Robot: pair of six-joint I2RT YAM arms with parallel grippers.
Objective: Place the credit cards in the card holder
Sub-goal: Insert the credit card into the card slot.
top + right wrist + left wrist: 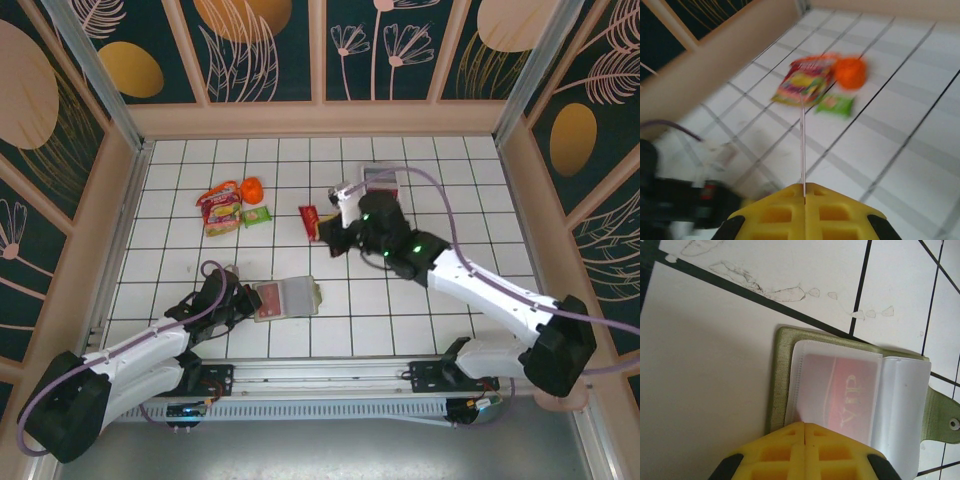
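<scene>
Lower left of the top view, we see the left gripper (243, 298) closed, tips on the open wallet (290, 298). One card (847, 400) already sits in its clear sleeve. Mid-frame, the right gripper (335, 232) pinches a second card (310, 222) edge-on, not yet inserted. Snack packets (222, 210) lie beyond.
</scene>
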